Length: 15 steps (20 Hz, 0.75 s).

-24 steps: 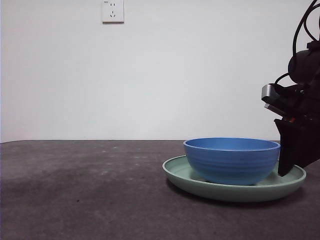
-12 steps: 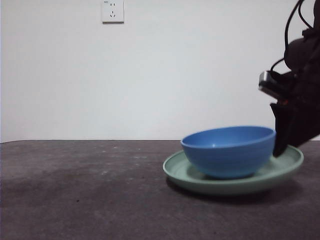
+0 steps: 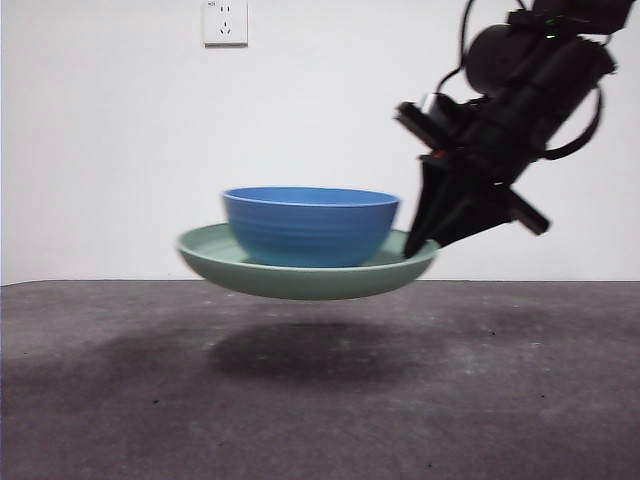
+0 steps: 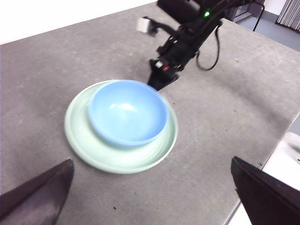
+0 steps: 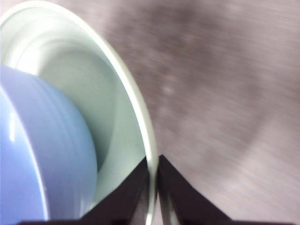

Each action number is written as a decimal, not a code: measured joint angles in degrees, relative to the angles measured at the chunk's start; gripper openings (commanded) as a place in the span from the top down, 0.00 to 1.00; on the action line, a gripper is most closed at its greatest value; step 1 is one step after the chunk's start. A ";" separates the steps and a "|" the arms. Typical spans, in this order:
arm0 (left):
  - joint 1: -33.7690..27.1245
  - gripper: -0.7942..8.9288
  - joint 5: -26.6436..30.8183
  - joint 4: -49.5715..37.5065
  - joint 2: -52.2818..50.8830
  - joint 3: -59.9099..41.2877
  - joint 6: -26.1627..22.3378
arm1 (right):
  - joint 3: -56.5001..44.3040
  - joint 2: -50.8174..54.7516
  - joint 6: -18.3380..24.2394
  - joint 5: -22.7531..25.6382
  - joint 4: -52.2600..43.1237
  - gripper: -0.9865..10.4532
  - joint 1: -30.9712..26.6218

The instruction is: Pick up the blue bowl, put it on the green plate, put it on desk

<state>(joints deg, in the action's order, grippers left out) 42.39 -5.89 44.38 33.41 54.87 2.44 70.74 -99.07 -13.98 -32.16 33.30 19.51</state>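
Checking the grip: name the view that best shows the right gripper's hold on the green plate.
Right wrist view: the right gripper pinches the green plate rim between its jaws. Front view shows it at the raised plate's edge side-on; left wrist view only from afar.

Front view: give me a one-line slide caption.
Right gripper pinches the green plate by its rim, holding it and the blue bowl above the desk.
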 measured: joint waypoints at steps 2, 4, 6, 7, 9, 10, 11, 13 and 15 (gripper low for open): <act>0.00 0.28 0.00 0.00 0.00 0.00 0.00 | 0.00 -1.62 -2.25 0.09 -1.77 0.90 1.86; 0.00 0.28 0.00 0.00 0.00 0.00 0.00 | 0.00 -3.82 -3.52 1.33 -1.97 0.90 2.99; 0.00 0.28 0.00 0.00 0.00 0.00 0.00 | 0.00 -5.88 -4.17 2.84 -2.10 0.90 3.32; 0.00 0.28 0.00 0.00 0.00 0.00 0.00 | 0.00 -6.58 -4.35 2.82 -2.34 0.90 3.32; 0.00 0.28 0.00 0.00 0.00 0.00 0.00 | 0.00 -7.69 -4.61 2.84 -2.80 0.90 3.32; 0.00 0.28 0.00 0.00 0.00 0.00 0.00 | 0.00 -8.26 -4.85 2.91 -2.91 0.90 3.32; 0.00 0.28 0.00 0.00 0.00 0.00 0.00 | 0.00 -8.74 -5.01 3.15 -2.91 0.90 3.32; 0.00 0.28 0.00 0.00 0.00 0.00 0.00 | 0.00 -9.44 -5.38 3.23 -2.89 0.90 3.32; 0.00 0.28 0.00 0.00 0.00 0.00 0.00 | 0.00 -9.62 -5.44 3.23 -2.91 0.90 3.32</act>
<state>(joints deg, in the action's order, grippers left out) 42.39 -5.89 44.38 33.41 54.87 2.44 70.74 -108.68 -19.42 -28.93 30.39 22.83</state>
